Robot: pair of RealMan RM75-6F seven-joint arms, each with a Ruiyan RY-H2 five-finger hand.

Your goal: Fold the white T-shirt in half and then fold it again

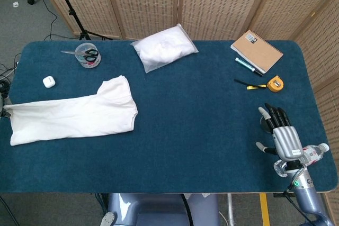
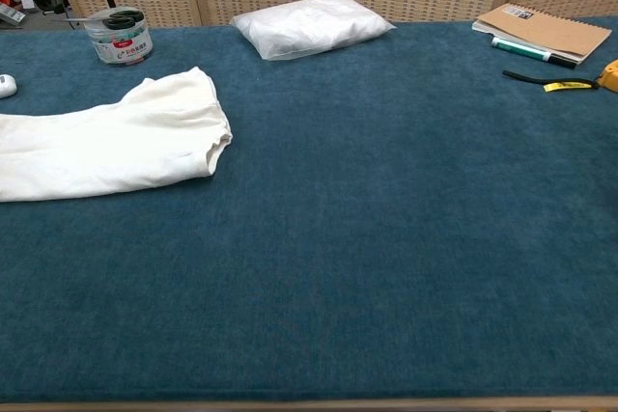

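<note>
White T-shirt (image 1: 71, 112) flat on table (image 1: 201, 130), long axis left-right, collar end rightward. Right hand (image 1: 280, 133) empty, fingers apart. Left hand: holding the shirt's left end.

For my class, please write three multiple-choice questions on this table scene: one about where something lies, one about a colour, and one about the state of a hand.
1. Where on the table does the white T-shirt lie?
A. At its left end
B. In the middle
C. At its right end, by the notebook

2. What colour is the tape measure?
A. Red
B. Green
C. Yellow

3. How is the right hand?
A. It holds the shirt
B. Its fingers are apart and it holds nothing
C. It grips the pen

Answers:
1 A: the head view shows the shirt reaching the table's left edge.
2 C: its case is yellow.
3 B: it sits at the near right corner, far from the shirt and the pen.
</note>
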